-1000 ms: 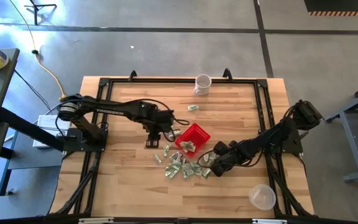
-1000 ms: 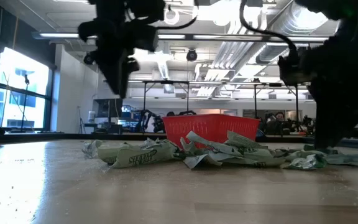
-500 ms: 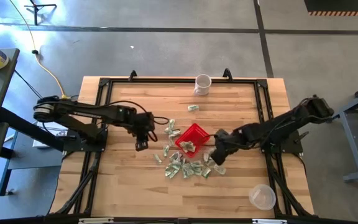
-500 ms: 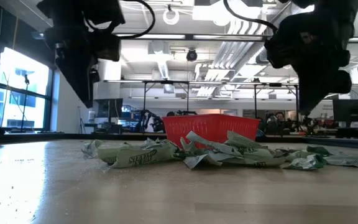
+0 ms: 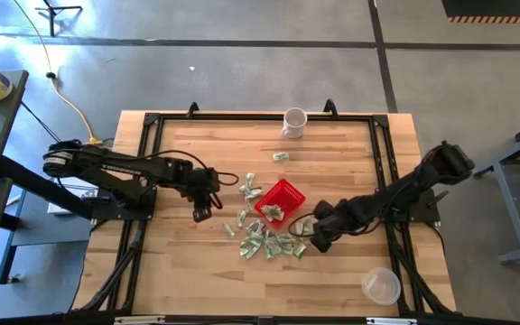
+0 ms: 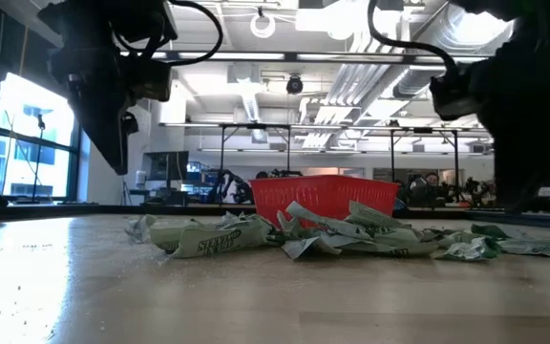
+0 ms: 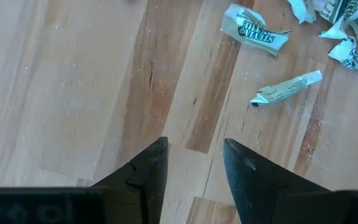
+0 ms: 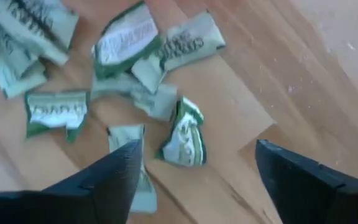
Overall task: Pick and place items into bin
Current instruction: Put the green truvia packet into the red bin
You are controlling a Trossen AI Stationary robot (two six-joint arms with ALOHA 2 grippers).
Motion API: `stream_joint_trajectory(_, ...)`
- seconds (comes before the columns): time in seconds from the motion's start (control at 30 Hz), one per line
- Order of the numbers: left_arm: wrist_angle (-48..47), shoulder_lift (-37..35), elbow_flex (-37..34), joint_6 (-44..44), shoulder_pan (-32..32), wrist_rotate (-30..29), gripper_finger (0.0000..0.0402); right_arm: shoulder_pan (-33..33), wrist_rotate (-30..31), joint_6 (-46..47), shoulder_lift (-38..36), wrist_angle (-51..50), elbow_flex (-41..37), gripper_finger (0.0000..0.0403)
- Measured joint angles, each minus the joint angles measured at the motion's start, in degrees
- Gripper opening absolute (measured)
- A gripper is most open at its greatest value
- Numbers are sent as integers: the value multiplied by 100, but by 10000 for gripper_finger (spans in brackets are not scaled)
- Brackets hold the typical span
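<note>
On the wooden tabletop (image 5: 197, 271), a clear plastic cup (image 5: 381, 286) stands nearest, toward 5 o'clock from the middle, well apart from everything else.

Just below the centre lies a scatter of crumpled green-and-white paper pieces (image 5: 264, 242), spread from about 7 o'clock to 5 o'clock of the red basket (image 5: 280, 200). From table height the pieces (image 6: 332, 234) form a low heap in front of the basket's red wall (image 6: 323, 196).

The right tool (image 5: 318, 236) hangs at the 3 o'clock edge of that scatter, low over the wood. Its fingers (image 8: 107, 177) stand wide apart with nothing between them; the papers below them (image 8: 182, 134) lie loose on the boards.

The basket sits at mid-table, turned corner-on, with a few paper pieces (image 5: 272, 211) inside it. More pieces (image 5: 250, 188) lie just beside its 9 o'clock corner.

The left tool (image 5: 202, 206) hovers at 9 o'clock of the basket, apart from it, above bare wood. Its fingers (image 7: 148, 168) are partly spread and empty; two stray papers (image 7: 253, 32) lie beyond them.

A single paper piece (image 5: 281, 156) rests at 12 o'clock of the basket, and a white mug (image 5: 294, 122) stands farther on, near the far edge.
</note>
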Motion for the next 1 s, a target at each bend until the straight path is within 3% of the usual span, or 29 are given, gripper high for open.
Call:
stream_joint_trajectory(0.17, 12, 0, -3, -2, 13, -2, 189, -138, -147, -33, 379, 346, 0, 293)
stream_joint_trajectory(0.3, -12, 0, -3, -2, 11, -4, 189, -134, -223, -50, 755, 313, 33, 244)
stream_joint_trajectory(0.4, -82, 0, -3, -2, 11, -3, 189, -148, -382, -66, 856, 99, 39, 172)
stream_joint_trajectory(0.53, -123, 0, -3, 26, 13, -4, 189, -238, -614, -55, 636, -240, 18, 32)
stream_joint_trajectory(0.57, -122, 0, -3, 61, 13, -4, 189, -300, -669, -77, 508, -328, 4, 19)
stream_joint_trajectory(0.7, -98, 0, -3, 116, 13, -28, 189, -812, -467, -223, -170, -332, 309, 20)
stream_joint_trajectory(0.83, -33, 0, -3, 129, 13, -48, 189, -1484, -267, -1152, -615, -53, 827, 9)
stream_joint_trajectory(1.0, 111, 0, -3, 127, 13, -50, 189, -2269, -1127, -1988, -73, 666, 1230, 17)
